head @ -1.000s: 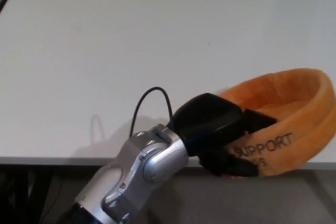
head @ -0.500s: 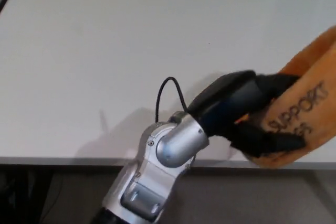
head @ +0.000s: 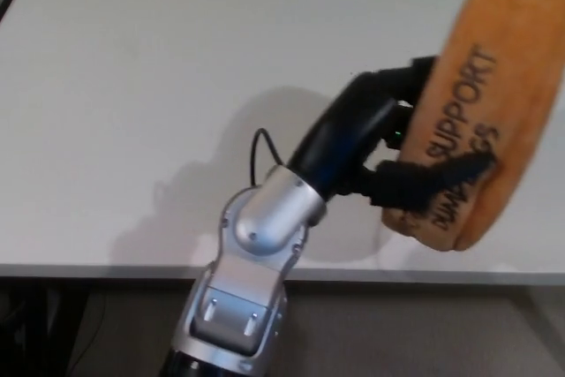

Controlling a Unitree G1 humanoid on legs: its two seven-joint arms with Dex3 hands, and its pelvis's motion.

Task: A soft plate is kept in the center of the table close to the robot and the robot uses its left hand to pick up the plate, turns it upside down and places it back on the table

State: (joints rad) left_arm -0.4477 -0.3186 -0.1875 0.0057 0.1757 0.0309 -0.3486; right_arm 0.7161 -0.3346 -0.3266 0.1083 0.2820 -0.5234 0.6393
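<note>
White tabletop (head: 132, 86) fills nearly the whole scene, its near edge running along the bottom over a dark strip of floor. Above it, on the right, one soft orange plate (head: 503, 77) is held clear of the surface, tipped up steeply so that it stands almost on edge. Its plush, fuzzy outer face is turned toward the camera and carries black lettering that reads "SUPPORT", running upward along the fabric, with a second, partly covered line below it. The plate's upper end reaches the top of the picture; its lower end hangs just above the table's front edge. Whether anything lies inside the plate cannot be told, since its hollow faces away.

The robot's left hand (head: 397, 152) grips the plate on its left side: black fingers (head: 441, 174) are closed across the lettered face, while the rest of the hand presses on the rim behind. From the hand, a black wrist leads down and to the left to a silver forearm (head: 256, 253), with a thin black cable (head: 256, 152) looping beside the joint. The arm throws a soft grey shadow on the table to the hand's left. Only one hand shows; the right is out of sight.
</note>
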